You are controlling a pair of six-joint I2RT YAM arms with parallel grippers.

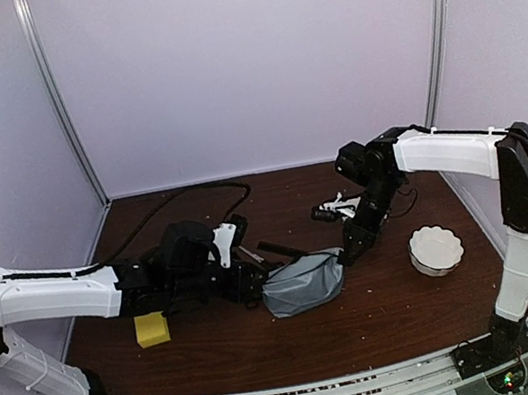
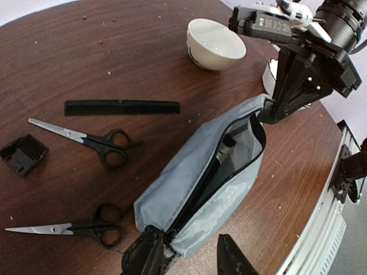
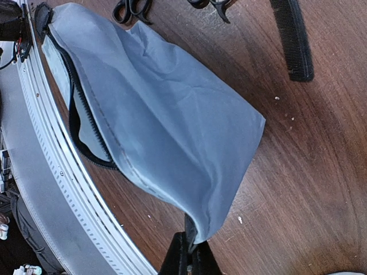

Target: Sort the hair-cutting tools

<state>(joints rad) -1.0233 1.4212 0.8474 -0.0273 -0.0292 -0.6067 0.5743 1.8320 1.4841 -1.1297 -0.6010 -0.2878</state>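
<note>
The right tool pinched one corner of the unzipped grey zip pouch on the counter; the left tool stood parted at its other end. The comb, upper scissors, lower scissors and black attachment lay beside the pouch

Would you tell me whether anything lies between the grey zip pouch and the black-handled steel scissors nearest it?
Nothing visible: only bare wooden table separates those scissors from the grey zip pouch, its zip open.
</note>
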